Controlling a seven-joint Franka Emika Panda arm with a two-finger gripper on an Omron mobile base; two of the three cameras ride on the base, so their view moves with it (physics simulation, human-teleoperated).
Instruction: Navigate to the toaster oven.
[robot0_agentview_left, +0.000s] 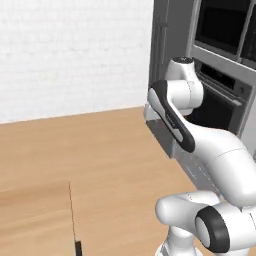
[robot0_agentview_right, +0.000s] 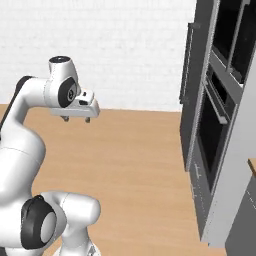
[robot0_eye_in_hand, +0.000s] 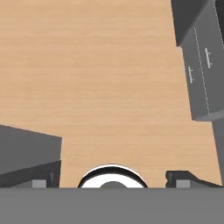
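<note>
We find no legible writing or brand marks. The gripper (robot0_agentview_right: 75, 119) hangs above the wood floor (robot0_agentview_right: 135, 160), its short fingers (robot0_eye_in_hand: 183, 178) spread wide and holding nothing. To the right stands a tall grey cabinet (robot0_agentview_right: 220, 150) housing a built-in oven (robot0_agentview_right: 212, 130) with a dark door; grey drawer fronts (robot0_eye_in_hand: 203, 74) sit shut. We cannot locate the toaster oven
</note>
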